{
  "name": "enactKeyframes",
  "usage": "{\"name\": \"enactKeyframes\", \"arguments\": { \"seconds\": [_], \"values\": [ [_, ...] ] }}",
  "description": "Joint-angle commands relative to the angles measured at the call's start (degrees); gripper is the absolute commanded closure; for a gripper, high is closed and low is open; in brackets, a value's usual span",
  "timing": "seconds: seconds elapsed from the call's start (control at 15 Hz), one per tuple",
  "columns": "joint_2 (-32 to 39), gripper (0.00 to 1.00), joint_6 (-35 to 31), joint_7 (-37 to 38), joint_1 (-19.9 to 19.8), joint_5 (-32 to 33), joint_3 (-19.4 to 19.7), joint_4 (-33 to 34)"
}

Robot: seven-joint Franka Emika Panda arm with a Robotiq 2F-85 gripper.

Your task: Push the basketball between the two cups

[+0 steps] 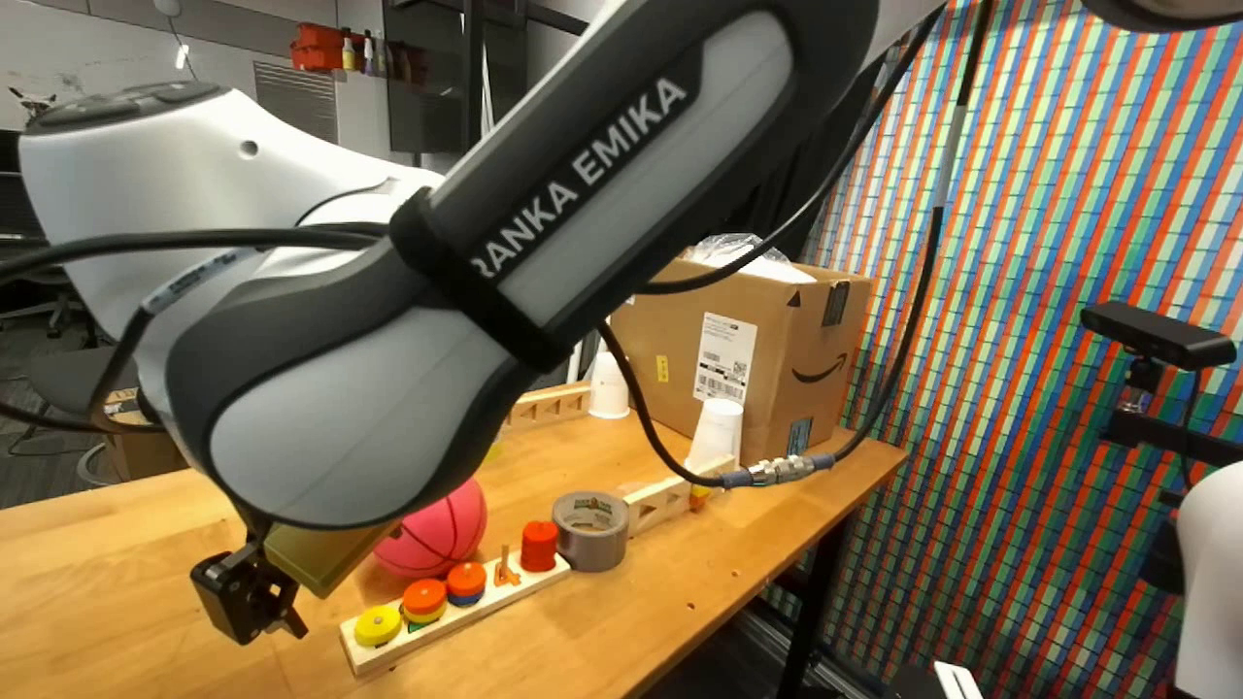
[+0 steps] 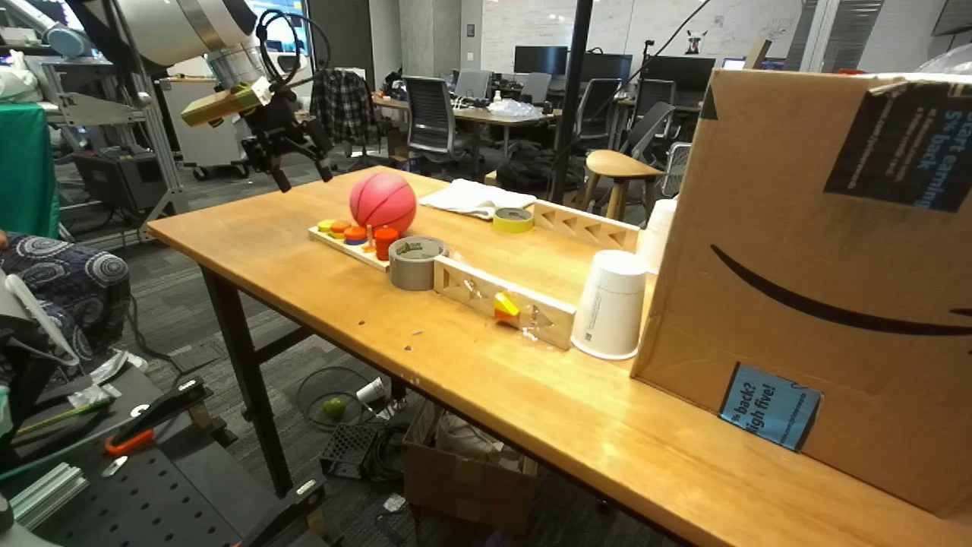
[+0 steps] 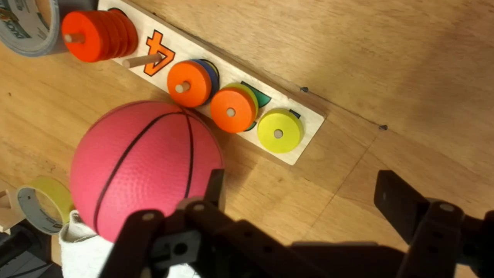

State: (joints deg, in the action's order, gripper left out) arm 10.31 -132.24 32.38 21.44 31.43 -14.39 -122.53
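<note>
In the wrist view the hand (image 3: 301,184) is spread wide, its two fingers (image 3: 397,204) standing well apart in the lower part of the frame; the pink basketball (image 3: 142,166) lies left of centre, just beside the wooden peg board (image 3: 227,75); in an exterior view the basketball rests on the surface (image 2: 524,387), left of centre; the nearer white cup (image 2: 609,311) and the farther white cup (image 2: 654,232) stand upside down, right of centre, near the cardboard box (image 2: 797,251).
</note>
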Motion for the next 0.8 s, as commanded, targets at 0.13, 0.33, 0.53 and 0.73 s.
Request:
{"name": "enactKeyframes", "arguments": {
  "seconds": [0.13,0.33,0.53,0.73],
  "values": [
    [3.5,0.00,-2.6,-2.2,0.2,-1.6,0.8,2.9],
    [5.7,0.00,-2.6,-3.1,0.6,-2.2,1.0,5.4],
    [7.9,0.00,-2.0,-4.7,1.3,-2.7,1.2,8.6],
    [10.2,0.00,-1.7,-6.8,1.3,-3.5,1.8,11.6]
  ]
}}
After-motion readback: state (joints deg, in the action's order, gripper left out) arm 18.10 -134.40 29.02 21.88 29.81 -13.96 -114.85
